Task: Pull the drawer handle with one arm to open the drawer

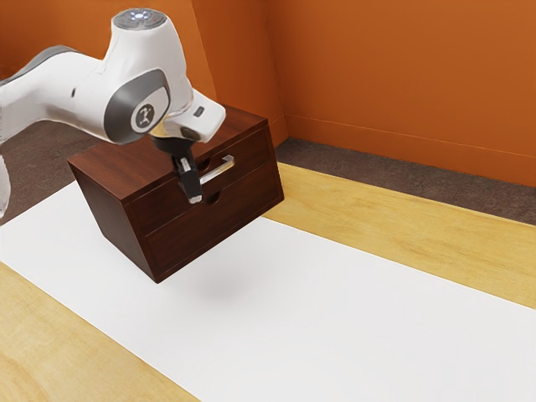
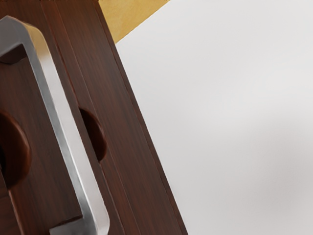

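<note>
A dark wooden cabinet [image 1: 180, 197] with two drawers stands on the white mat [image 1: 335, 318]. Its upper drawer carries a silver bar handle [image 1: 219, 170], and that drawer's front looks flush with the cabinet's front. My gripper [image 1: 193, 186] reaches down from above and is at the end of the handle nearer the exterior view's left. The black outer finger [image 1: 194, 189] crosses in front of the bar. In the wrist view the handle [image 2: 63, 142] runs close under my hand, along the drawer front [image 2: 34, 186].
The white mat [image 2: 234, 122] lies on a light wooden table [image 1: 419, 226] and stretches out in front of the cabinet. Orange walls [image 1: 402, 67] rise behind it. The arm [image 1: 126, 92] hangs over the cabinet's top.
</note>
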{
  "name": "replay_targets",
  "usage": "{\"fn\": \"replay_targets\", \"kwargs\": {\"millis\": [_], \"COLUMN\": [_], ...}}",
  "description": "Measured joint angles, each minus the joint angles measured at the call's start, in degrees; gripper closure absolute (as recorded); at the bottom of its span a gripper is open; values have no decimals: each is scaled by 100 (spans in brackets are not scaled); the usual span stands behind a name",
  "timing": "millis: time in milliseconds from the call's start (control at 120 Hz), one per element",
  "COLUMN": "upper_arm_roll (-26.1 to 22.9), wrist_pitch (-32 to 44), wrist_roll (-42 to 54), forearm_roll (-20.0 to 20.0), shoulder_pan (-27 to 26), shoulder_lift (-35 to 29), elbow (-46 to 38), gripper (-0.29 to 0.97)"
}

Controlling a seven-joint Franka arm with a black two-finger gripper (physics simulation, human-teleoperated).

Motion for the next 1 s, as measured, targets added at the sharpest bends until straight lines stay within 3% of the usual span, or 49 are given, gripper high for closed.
{"fn": "replay_targets", "kwargs": {"millis": [383, 817, 1000], "upper_arm_roll": [9, 21, 8], "wrist_pitch": [260, 490, 597], "wrist_roll": [-392, -704, -796], "forearm_roll": [-7, -32, -50], "shoulder_pan": [-8, 3, -2], "shoulder_lift": [347, 644, 809], "elbow": [198, 209, 509], "gripper": [14, 11, 16]}}
